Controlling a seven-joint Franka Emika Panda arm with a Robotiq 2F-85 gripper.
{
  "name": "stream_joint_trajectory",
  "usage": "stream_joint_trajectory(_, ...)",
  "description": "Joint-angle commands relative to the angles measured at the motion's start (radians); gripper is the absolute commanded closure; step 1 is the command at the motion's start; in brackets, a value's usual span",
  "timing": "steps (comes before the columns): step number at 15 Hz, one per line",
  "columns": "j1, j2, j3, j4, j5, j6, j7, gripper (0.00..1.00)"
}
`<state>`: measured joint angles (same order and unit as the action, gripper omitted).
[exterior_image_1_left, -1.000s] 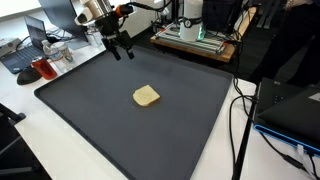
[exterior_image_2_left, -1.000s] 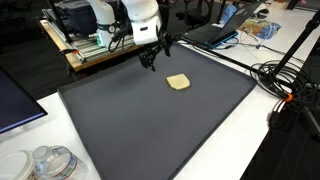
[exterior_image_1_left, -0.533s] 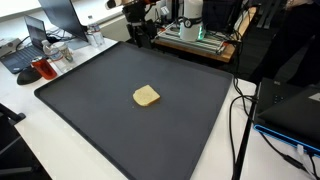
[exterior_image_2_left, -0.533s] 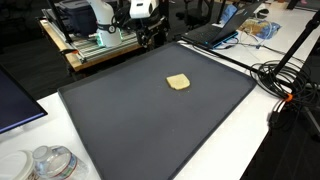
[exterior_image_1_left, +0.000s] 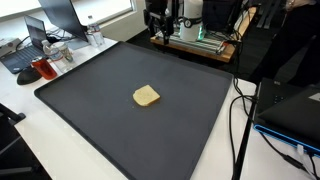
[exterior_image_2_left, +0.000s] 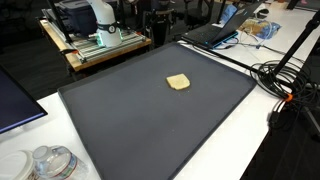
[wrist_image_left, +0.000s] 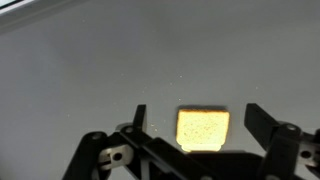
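The fingers (wrist_image_left: 264, 122) stand spread wide with nothing between them and touch nothing. In the wrist view they frame a slice of bread (wrist_image_left: 204, 128), which lies well below them and sits closer to one finger than the other. In an exterior view the arm (exterior_image_1_left: 160, 16) hangs high over the far edge of the dark grey mat (exterior_image_1_left: 95, 125), so the bread (exterior_image_1_left: 146, 96) is well apart from the fingers, flat on the mat near its middle. It is the only thing on that mat. Another exterior view shows the same slice of bread (exterior_image_2_left: 178, 82) on the mat (exterior_image_2_left: 150, 135), a little toward the mat's far side. The mat covers most of the white tabletop (exterior_image_1_left: 25, 110). Just behind the fingers stands a wooden-framed rack of equipment (exterior_image_2_left: 100, 42). Farther out, beyond the mat's edges, are a bundle of black cables (exterior_image_2_left: 285, 82), a dark laptop (exterior_image_1_left: 288, 108) and a crumpled clear plastic container (exterior_image_2_left: 50, 162).
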<state>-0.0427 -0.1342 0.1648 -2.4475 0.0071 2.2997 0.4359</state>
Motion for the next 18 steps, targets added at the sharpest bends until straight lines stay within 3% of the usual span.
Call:
stream_joint_trajectory(1,0.054,0.044,0.026,0.113,-0.13,-0.131,0.142,0.0)
stream_joint_trajectory(6,0.109,0.136,0.025,0.239,-0.197,-0.175,0.188,0.0)
stream_joint_trajectory(11,0.123,0.265,-0.017,0.286,-0.238,-0.02,0.212,0.0)
stream_joint_trajectory(18,0.132,0.441,-0.104,0.319,-0.174,0.151,0.138,0.0)
